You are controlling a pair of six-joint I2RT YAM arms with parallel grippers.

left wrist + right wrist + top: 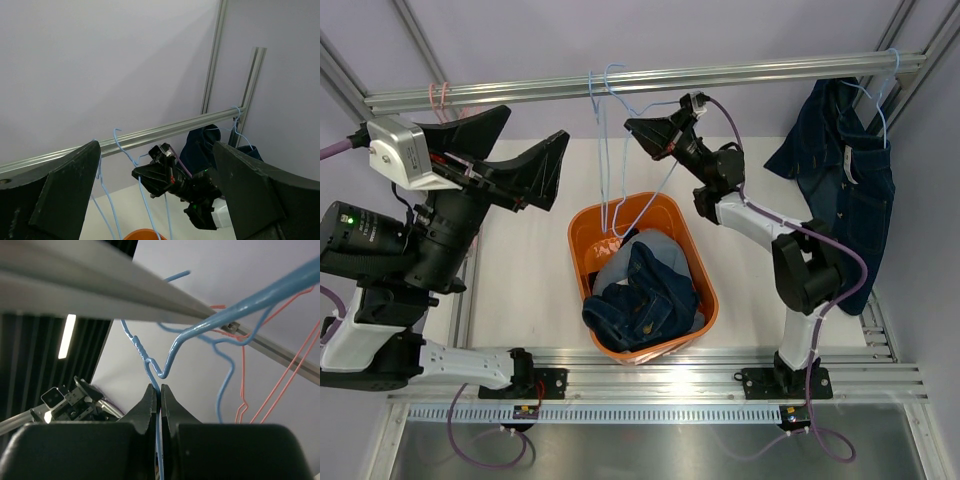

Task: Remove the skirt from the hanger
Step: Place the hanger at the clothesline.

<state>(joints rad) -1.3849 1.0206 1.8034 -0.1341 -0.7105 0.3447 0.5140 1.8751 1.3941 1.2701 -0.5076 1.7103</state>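
Light-blue denim, seemingly the skirt (616,268), lies bunched in the orange basket (582,240), partly under dark navy denim (645,298); its buttons do not show. Thin pink hangers (440,95) hang at the rail's far left, bare; their wires also show in the right wrist view (280,365). My right gripper (650,130) is up at the rail, shut on the wire of a light-blue hanger (150,362), just below its twisted neck (159,388). My left gripper (535,128) is open and empty, raised at the left (155,150).
The metal rail (740,72) crosses the back. Light-blue hangers (603,160) dangle from it over the basket. Dark navy denim hangs on a light-blue hanger at the right end. Frame posts stand at both back corners.
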